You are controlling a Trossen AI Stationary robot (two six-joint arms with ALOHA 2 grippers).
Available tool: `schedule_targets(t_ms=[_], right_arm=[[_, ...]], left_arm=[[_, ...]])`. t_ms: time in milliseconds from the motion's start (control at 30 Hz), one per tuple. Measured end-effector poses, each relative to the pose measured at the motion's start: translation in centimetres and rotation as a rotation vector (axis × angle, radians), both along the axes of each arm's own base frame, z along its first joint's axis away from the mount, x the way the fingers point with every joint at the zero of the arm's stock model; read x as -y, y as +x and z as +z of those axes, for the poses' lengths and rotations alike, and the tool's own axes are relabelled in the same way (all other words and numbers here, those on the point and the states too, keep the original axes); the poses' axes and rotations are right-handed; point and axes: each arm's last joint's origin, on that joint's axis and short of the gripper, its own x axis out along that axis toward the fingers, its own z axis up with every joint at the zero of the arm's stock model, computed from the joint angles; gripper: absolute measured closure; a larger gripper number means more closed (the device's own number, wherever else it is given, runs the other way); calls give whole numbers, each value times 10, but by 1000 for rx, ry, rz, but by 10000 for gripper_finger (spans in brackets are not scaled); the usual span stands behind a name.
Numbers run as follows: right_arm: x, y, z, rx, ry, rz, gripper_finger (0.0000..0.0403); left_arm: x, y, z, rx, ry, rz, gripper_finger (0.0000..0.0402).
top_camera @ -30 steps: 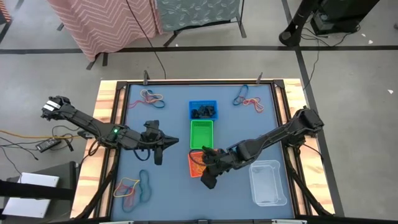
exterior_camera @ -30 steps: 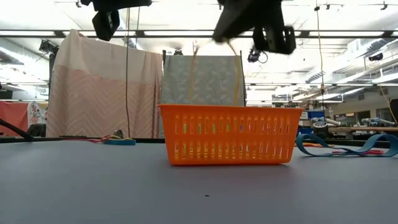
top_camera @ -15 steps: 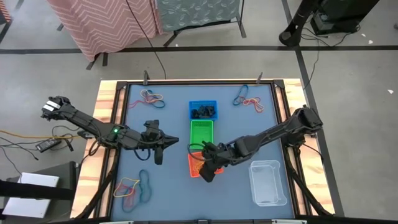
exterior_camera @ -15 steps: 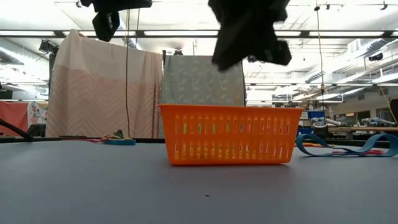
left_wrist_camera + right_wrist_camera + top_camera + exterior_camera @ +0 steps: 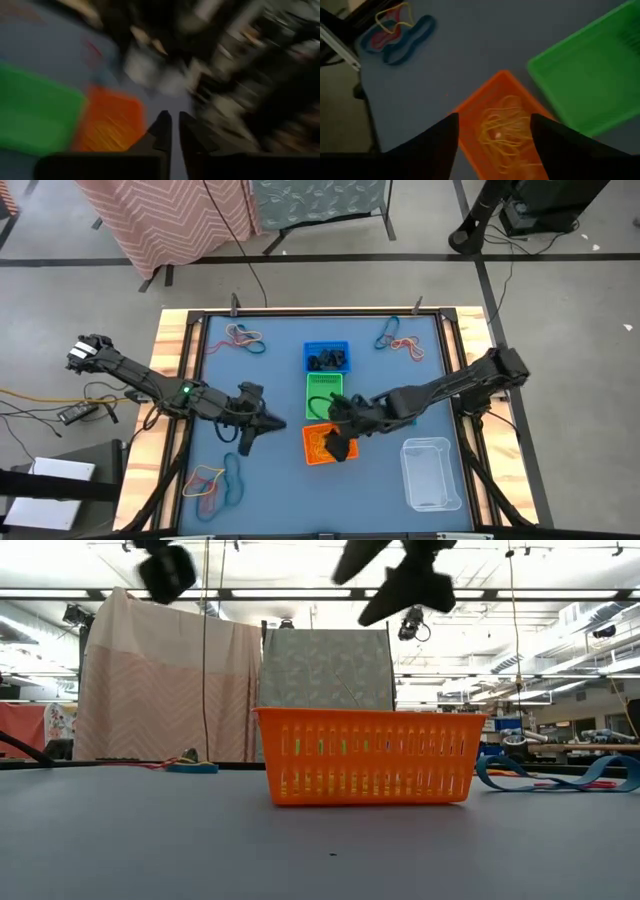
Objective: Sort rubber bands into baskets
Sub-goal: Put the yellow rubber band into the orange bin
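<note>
The orange basket [image 5: 307, 442] [image 5: 370, 755] [image 5: 470, 112] stands on the blue mat and holds a tangle of yellow rubber bands [image 5: 507, 132]. My right gripper [image 5: 340, 448] [image 5: 493, 120] [image 5: 385, 580] hangs above it, open, with nothing between its fingers. The green basket [image 5: 310, 393] [image 5: 590, 85] and the blue basket [image 5: 308, 358], which holds black bands [image 5: 328, 361], stand in a row beyond it. My left gripper [image 5: 275, 423] [image 5: 175, 125] hovers left of the orange basket and points toward it. A narrow gap shows between its fingers, and nothing is in them.
Loose piles of coloured rubber bands lie at the mat's far left [image 5: 245, 337], far right [image 5: 398, 338] and near left [image 5: 215, 485] [image 5: 397, 30]. A clear tub [image 5: 405, 470] stands at the near right. Wooden rails frame the mat.
My right gripper has opened and let go of the yellow bands that hung from it into the orange basket. It has risen and drawn toward the table's far edge, over the basket. My left gripper has turned at the wrist and moved a little toward the table's near edge.
</note>
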Motion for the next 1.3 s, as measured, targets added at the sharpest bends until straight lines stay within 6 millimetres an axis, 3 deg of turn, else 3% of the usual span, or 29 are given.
schedule_targets(t_ms=[133,267,400,533,700,967,1067,1300], right_arm=[[8,-18,13,-43,-99,-39,140],[14,-26,16,-76,-167,-76,145],[14,-25,12,-96,-177,-76,147],[14,-24,5,-104,-182,-79,146],[16,-26,-2,-129,-167,-79,149],[15,-26,-3,-134,-153,-70,151],[15,-26,-3,-131,-138,-91,152],[15,-26,-3,-127,-119,-115,152]], left_arm=[[20,-15,-17,-279,-201,-217,302],[53,-43,-40,-597,-240,-328,255],[78,-69,-61,-850,-219,-319,239],[77,-87,-79,-1022,-110,-144,239],[65,-97,-89,-1107,45,-23,239],[72,-108,-117,-1084,36,-307,239],[64,-115,-129,-1143,81,-284,239],[59,-118,-133,-1131,173,-286,239]])
